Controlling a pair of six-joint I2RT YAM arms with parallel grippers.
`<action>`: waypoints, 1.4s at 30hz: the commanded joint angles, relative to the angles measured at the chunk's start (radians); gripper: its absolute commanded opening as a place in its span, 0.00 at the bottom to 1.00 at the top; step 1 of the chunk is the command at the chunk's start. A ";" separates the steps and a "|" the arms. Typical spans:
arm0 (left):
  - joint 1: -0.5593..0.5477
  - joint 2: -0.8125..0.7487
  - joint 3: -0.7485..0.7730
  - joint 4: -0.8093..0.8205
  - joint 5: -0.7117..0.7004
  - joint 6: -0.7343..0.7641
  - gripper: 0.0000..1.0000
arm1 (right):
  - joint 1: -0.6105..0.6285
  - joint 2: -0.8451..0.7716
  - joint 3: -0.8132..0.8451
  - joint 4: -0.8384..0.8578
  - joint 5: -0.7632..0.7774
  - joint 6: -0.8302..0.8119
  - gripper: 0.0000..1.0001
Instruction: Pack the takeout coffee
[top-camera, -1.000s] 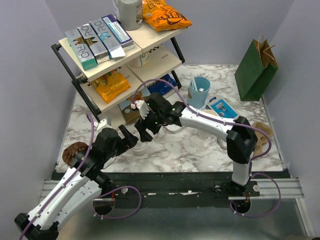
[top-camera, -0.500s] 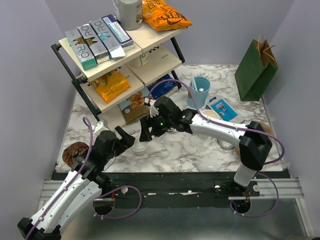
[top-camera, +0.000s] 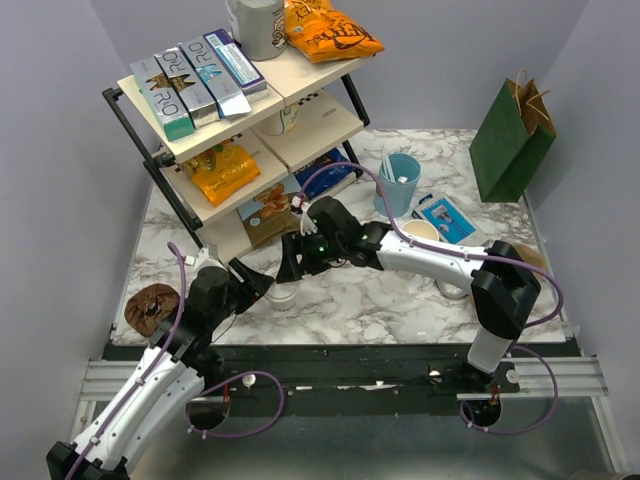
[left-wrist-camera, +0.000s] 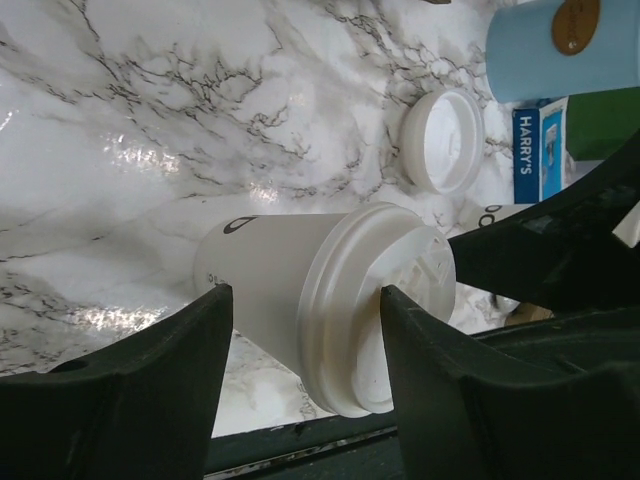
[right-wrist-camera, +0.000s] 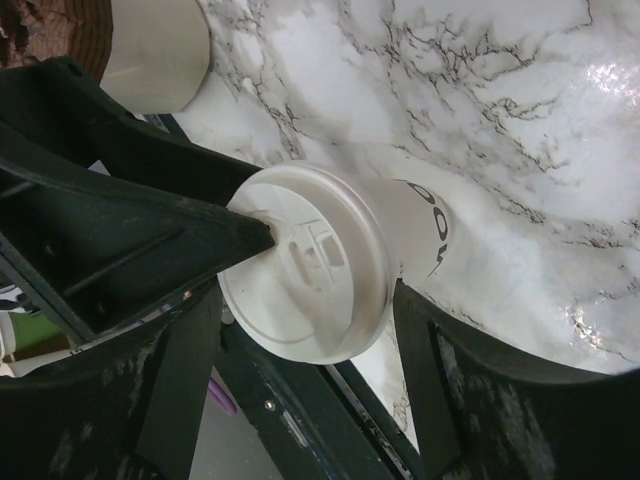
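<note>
Well, my left gripper (left-wrist-camera: 305, 295) and right gripper (right-wrist-camera: 305, 300) both straddle the lidded coffee cup (left-wrist-camera: 265, 265); whether either grips, I cannot tell.

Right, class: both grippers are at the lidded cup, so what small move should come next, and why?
Probably close the left gripper gently on the takeout coffee: its fingers flank the cup's body, while the right gripper straddles the lid, and whether either grips is unclear.
</note>
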 joint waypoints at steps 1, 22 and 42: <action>0.013 -0.040 -0.073 0.027 0.088 -0.032 0.66 | -0.002 0.026 -0.029 0.002 0.016 0.025 0.74; 0.029 -0.055 -0.200 0.072 0.124 -0.089 0.34 | -0.002 0.078 -0.118 0.022 0.152 -0.043 0.58; 0.029 -0.068 -0.179 0.013 0.136 -0.052 0.35 | -0.013 0.079 -0.122 -0.011 0.134 -0.016 0.63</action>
